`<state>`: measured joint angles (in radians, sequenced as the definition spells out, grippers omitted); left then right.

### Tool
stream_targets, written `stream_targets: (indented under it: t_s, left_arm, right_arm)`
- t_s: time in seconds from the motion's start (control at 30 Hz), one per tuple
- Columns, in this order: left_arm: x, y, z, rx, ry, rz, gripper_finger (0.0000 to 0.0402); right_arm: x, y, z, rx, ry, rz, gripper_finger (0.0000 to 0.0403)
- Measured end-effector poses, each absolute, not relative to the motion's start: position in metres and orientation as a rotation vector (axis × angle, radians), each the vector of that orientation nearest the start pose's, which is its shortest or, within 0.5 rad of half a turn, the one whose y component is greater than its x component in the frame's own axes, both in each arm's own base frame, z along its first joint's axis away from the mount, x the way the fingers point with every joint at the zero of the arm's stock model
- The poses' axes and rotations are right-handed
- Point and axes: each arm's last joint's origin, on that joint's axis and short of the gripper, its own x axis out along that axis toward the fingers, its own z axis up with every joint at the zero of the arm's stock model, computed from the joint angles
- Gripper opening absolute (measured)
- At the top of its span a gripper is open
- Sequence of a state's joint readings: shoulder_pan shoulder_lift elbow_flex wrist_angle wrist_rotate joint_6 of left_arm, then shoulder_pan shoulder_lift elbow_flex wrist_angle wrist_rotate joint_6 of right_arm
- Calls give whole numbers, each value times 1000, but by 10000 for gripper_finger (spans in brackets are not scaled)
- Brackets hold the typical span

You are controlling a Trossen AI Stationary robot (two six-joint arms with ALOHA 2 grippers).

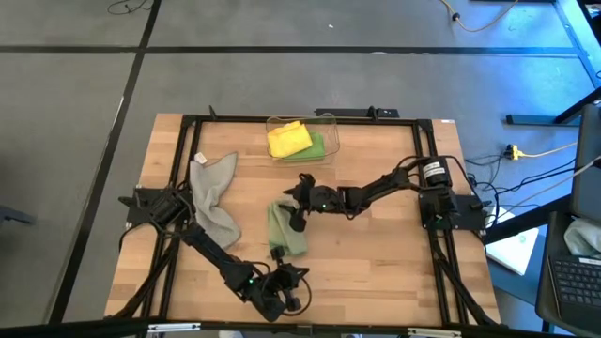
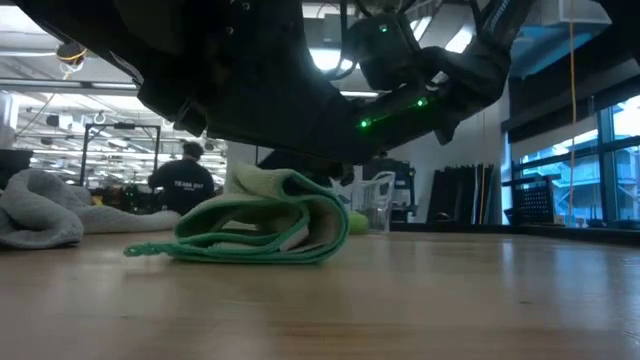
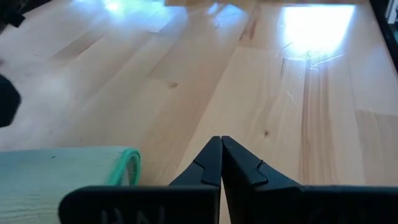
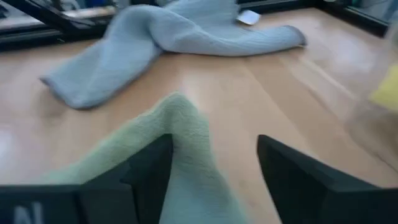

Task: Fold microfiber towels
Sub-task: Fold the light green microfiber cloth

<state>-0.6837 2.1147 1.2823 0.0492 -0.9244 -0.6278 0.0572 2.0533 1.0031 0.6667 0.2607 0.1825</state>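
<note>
1. Sage towel [image 1: 285, 230] lies folded at frame centre; right gripper [image 1: 299, 212] over it, jaws released.
2. Left gripper [image 1: 293, 302], clenched empty, lower centre.
3. Risk: lifting fingers could snag the fold, undoing it.

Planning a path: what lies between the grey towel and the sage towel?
Only bare wooden table between grey towel and sage towel, seen in high view.

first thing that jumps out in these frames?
The folded pale sage green microfiber towel mid-table, with the right gripper open right over it. Next, the crumpled grey microfiber towel lying unfolded toward the table's left, and the clear plastic bin at the far edge holding a yellow towel on a bright green one.
</note>
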Motion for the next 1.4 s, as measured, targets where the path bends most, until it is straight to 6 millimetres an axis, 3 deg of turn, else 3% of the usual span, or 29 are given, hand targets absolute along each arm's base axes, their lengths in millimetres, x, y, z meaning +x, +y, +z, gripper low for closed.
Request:
stream_targets:
  t_s: [0.23,0.5,0.7,0.83,1.03,1.17,1.3,1.4]
  left_arm:
    - [342,-256,129,-62,436,374,3]
    - [326,-270,131,9,344,454,3]
    - [314,-283,138,144,264,527,1]
    - [317,-285,151,205,184,638,6]
    - [338,-255,182,-95,167,641,46]
    - [338,-226,188,-310,340,608,80]
    - [323,-198,195,-424,603,655,96]
    - [309,-188,221,-471,615,672,99]
  right_arm:
    - [404,9,124,46,370,-245,256]
    - [394,24,177,-44,309,-80,257]
    - [368,37,199,-86,494,38,257]
    - [341,48,215,-142,647,90,257]
    - [289,66,231,-211,767,94,257]
    - [257,74,231,-187,731,78,257]
    - [228,78,212,-138,712,78,257]
    - [211,77,193,-103,699,86,257]
